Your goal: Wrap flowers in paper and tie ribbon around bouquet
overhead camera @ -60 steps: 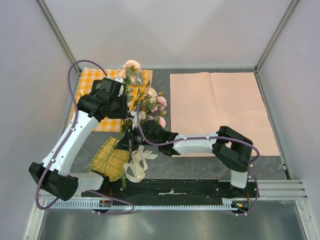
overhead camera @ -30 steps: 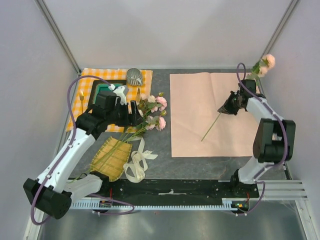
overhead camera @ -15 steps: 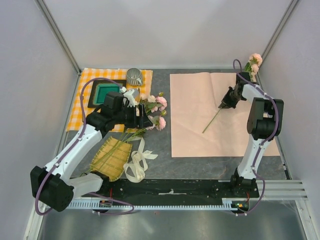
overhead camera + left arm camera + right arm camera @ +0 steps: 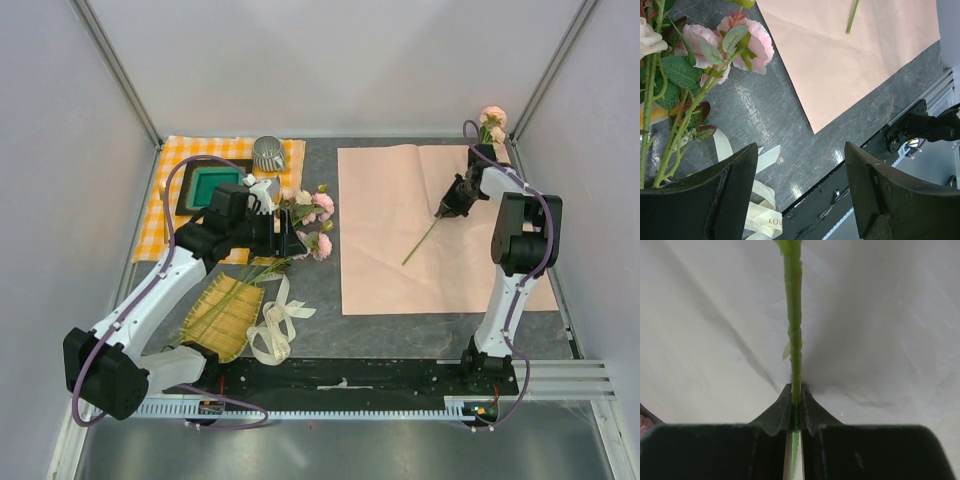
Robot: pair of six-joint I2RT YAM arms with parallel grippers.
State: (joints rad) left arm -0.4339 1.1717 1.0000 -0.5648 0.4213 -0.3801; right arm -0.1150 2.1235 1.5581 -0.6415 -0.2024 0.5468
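A bunch of pink flowers lies on the dark table left of the pink paper. My left gripper hovers open just beside the bunch's stems, with nothing between its fingers. My right gripper is shut on the green stem of a single flower. Its bloom is up at the back right corner and its stem end rests on the paper. The cream ribbon lies looped near the front.
An orange-checked cloth at the back left carries a green tray and a metal cup. A woven bamboo mat lies under the bunch's stem ends. Enclosure walls stand close on the left, back and right.
My right arm has drawn in toward the back right corner, carrying the single flower so its bloom moved right. My left gripper has edged slightly right toward the bunch.
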